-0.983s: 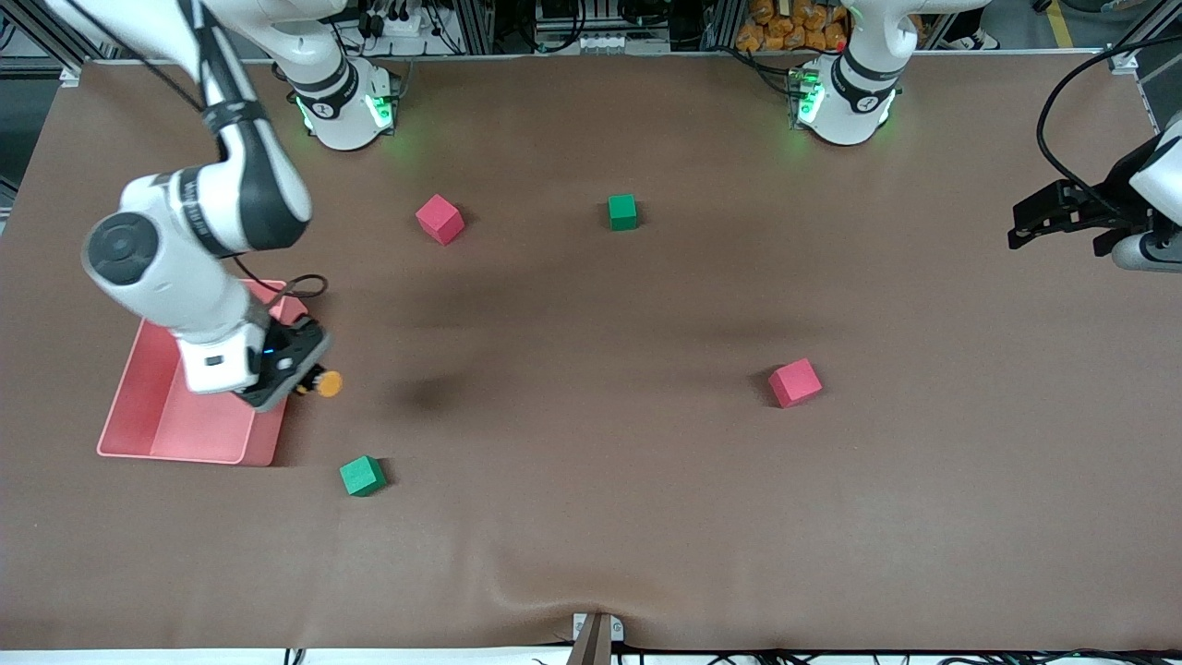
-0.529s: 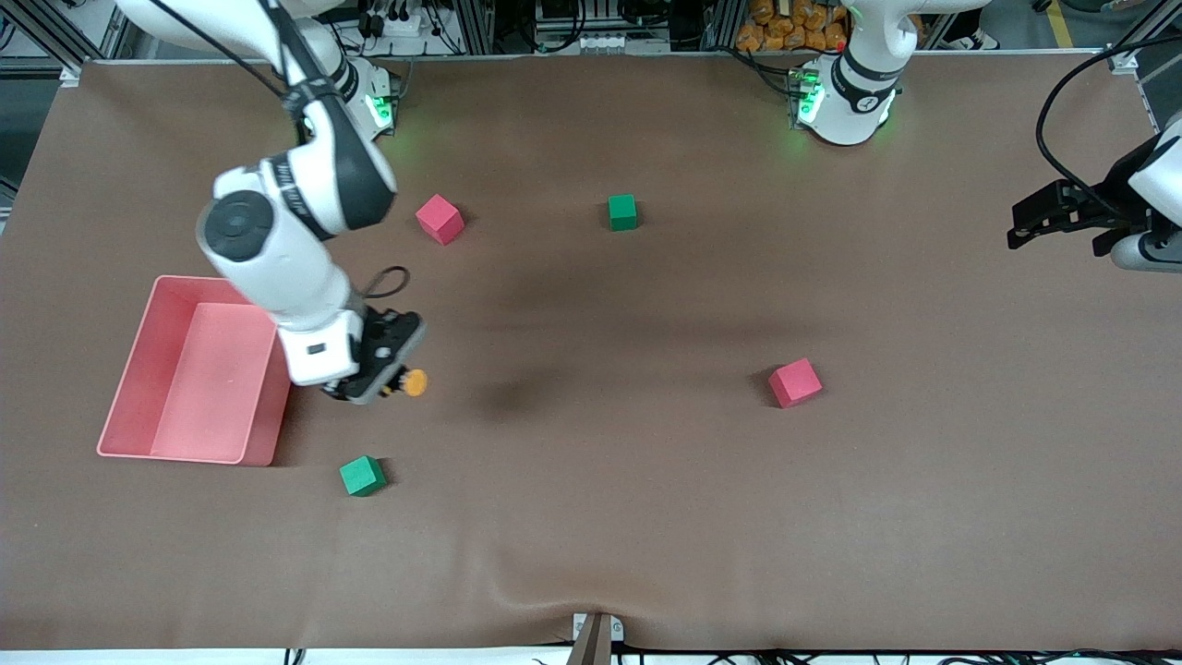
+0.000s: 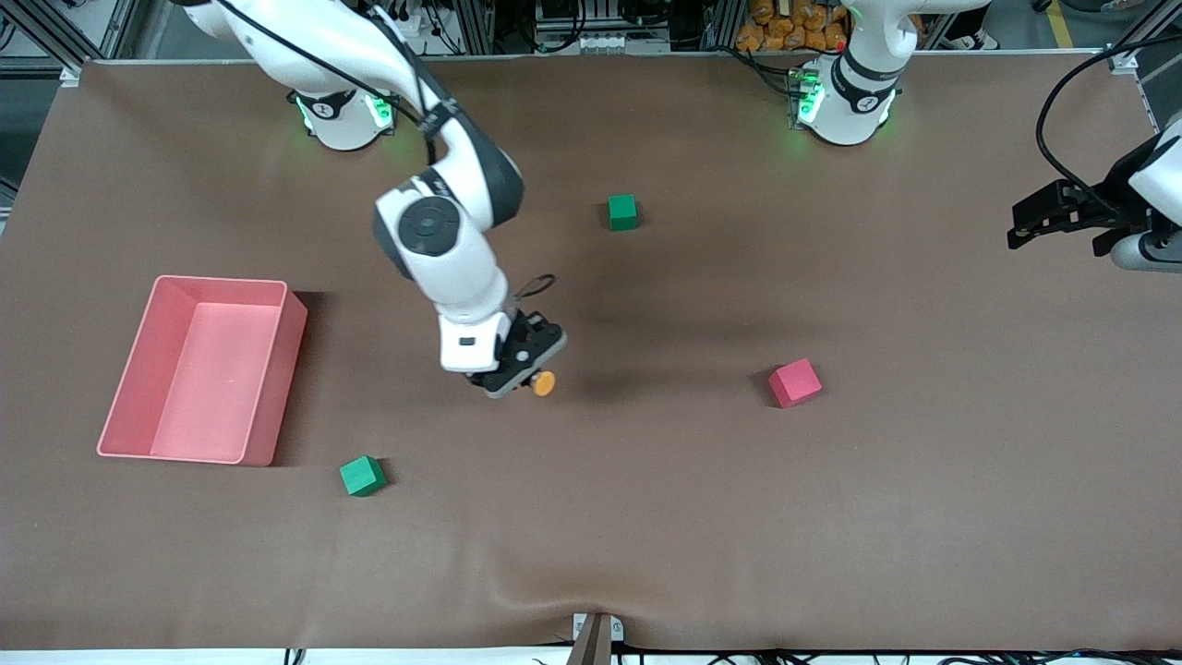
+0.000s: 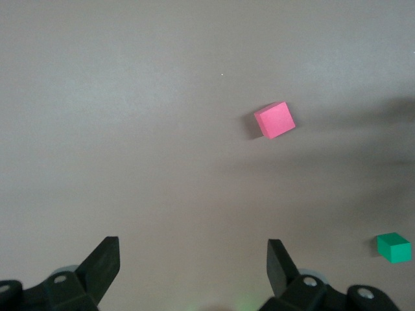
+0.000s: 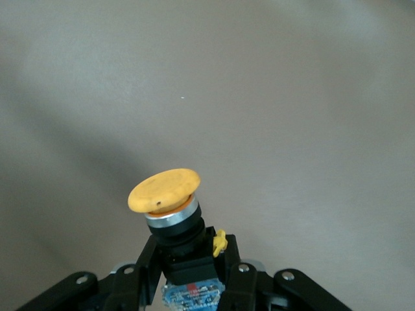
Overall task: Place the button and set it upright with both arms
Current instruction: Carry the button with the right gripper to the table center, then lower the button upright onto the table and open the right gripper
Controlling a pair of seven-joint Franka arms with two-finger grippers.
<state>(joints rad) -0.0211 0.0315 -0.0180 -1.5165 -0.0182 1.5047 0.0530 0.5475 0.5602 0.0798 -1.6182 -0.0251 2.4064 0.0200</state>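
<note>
**Brown table, orange-capped button carried over its middle**

Brown cloth covers the table [image 3: 646,517] from end to end. Two white arms come next in size: the right arm [image 3: 443,240] reaches out over the middle of the table, while the left arm [image 3: 1145,203] waits at its own end, raised off the surface. A pink tray [image 3: 268,369] sits toward the right arm's end. Four foam cubes lie well apart: a red cube [image 3: 794,382] toward the left arm's end, a green cube [image 3: 622,211] nearer the bases, and another green cube [image 3: 362,476] near the tray's corner closest to the front camera.

The left gripper [image 4: 193,262] has its jaws wide apart, holding nothing. The right gripper [image 5: 191,265] is over bare cloth in the middle, its jaws clamped on the black body of the button [image 5: 165,194], whose orange cap juts out past the fingertips.
</note>
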